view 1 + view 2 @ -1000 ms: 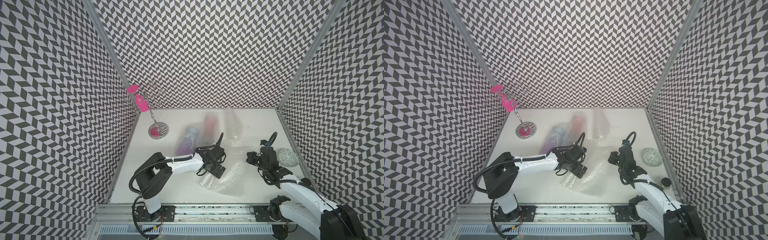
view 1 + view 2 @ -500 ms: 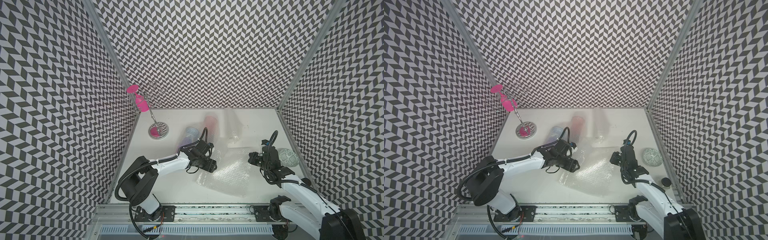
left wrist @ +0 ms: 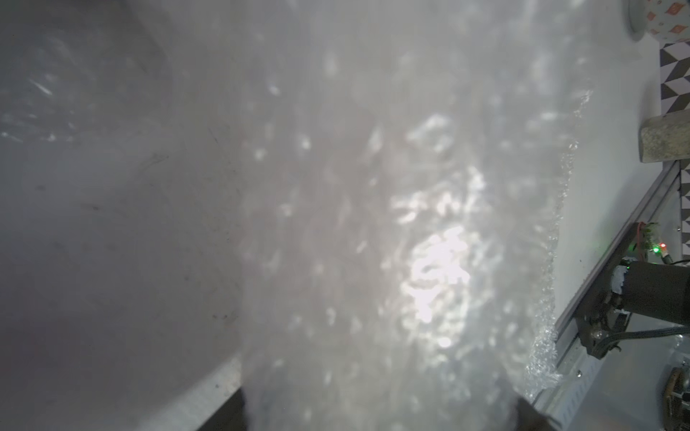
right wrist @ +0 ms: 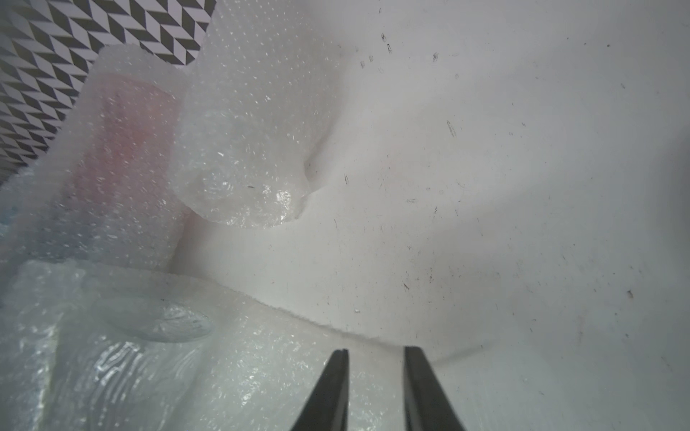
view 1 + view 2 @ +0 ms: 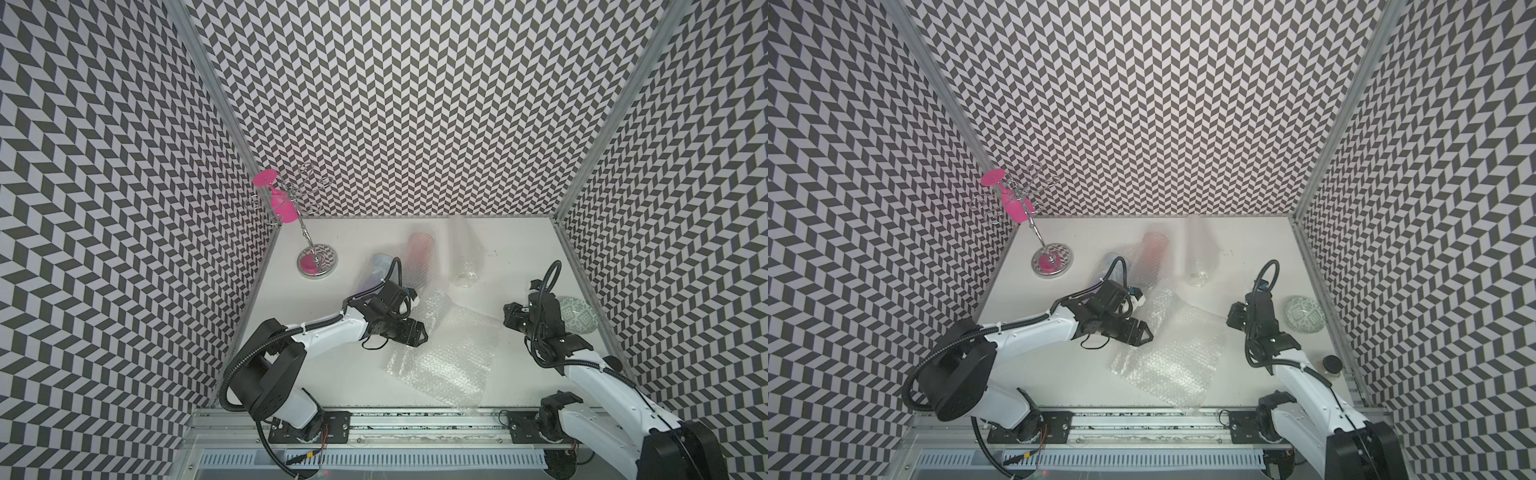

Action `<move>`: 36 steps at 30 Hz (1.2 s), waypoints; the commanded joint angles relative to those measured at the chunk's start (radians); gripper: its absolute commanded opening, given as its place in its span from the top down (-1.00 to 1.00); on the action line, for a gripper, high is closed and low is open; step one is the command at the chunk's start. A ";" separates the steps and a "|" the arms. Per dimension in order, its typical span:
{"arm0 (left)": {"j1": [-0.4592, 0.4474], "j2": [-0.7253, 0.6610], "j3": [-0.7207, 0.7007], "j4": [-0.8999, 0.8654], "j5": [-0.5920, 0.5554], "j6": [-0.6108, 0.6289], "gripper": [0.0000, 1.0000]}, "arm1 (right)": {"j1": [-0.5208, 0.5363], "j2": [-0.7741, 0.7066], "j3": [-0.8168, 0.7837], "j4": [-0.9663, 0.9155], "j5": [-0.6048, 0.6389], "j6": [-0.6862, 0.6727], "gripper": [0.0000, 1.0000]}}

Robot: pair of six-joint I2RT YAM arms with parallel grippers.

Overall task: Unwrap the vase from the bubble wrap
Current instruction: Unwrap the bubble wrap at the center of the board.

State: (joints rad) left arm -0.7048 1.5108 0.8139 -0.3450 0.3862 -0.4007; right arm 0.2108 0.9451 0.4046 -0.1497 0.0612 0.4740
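Clear bubble wrap sheet point(image 5: 444, 353) lies spread, left gripper point(image 5: 417, 332) and right gripper point(image 4: 375, 358) both gaping; reckon the sheet needs pinching next

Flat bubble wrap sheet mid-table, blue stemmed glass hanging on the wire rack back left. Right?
Not blue: the stemmed glass on the wire rack is pink, as both top views show. The flat bubble wrap sheet does lie mid-table.

The bubble wrap point(image 5: 444, 353) lies near centre; wrapped vases point(image 5: 419, 257) lie behind it, a rack point(image 5: 316, 261) far left, a bowl point(image 5: 579, 320) right.
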 commanded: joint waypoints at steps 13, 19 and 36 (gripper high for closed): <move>0.139 -0.063 0.013 -0.132 -0.147 0.097 -0.70 | 0.010 -0.003 0.138 -0.105 -0.075 -0.095 -0.29; -0.012 -0.106 0.112 -0.271 -0.378 0.108 -0.66 | 0.063 0.032 0.183 -0.131 -0.096 -0.116 -0.44; -0.176 0.050 0.234 -0.255 -0.613 0.099 -0.99 | 0.173 0.172 0.223 -0.053 -0.163 -0.097 -0.46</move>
State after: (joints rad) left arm -0.8791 1.5272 1.0065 -0.5892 -0.0986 -0.3248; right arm 0.3752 1.1130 0.6006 -0.2554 -0.0917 0.3714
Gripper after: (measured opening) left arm 0.995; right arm 0.730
